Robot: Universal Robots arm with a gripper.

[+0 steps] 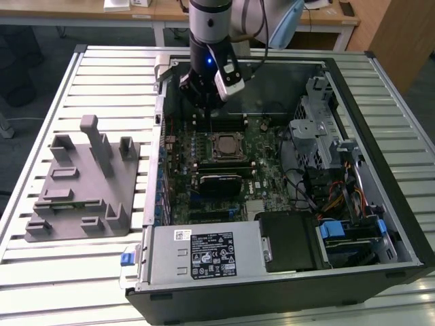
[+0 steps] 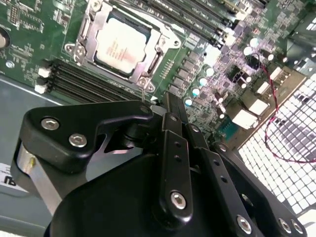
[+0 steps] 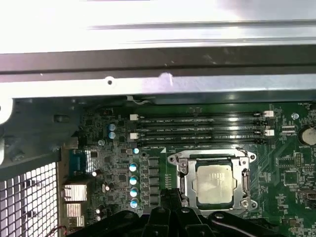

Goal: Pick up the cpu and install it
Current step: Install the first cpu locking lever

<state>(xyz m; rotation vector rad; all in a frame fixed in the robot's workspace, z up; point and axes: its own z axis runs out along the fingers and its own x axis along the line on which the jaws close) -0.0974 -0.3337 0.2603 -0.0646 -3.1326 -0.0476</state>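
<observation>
**CPU already in its socket, gripper held above the board**

In the second wrist view, the gripper (image 2: 170,101) is seen closest, poised over the motherboard (image 2: 29,34) and apart from it. No part is seen carried in it. Whether its jaws are apart or together cannot be told from these views.

Just beyond it, the cpu (image 2: 121,47) is found lying flat inside the metal socket frame (image 2: 91,29), with its silver top plate exposed through the frame's opening. The pick-up and placement are therefore judged to be done. Whether the frame has been latched down cannot be confirmed.

Past the socket, 4 memory slots (image 3: 197,126) are seen in the first wrist view. Farthest off, in the exterior view, the grey holder tray (image 1: 81,190) is seen outside the open computer case (image 1: 380,156), toward the exterior view's left, with no chip made out on it.
</observation>
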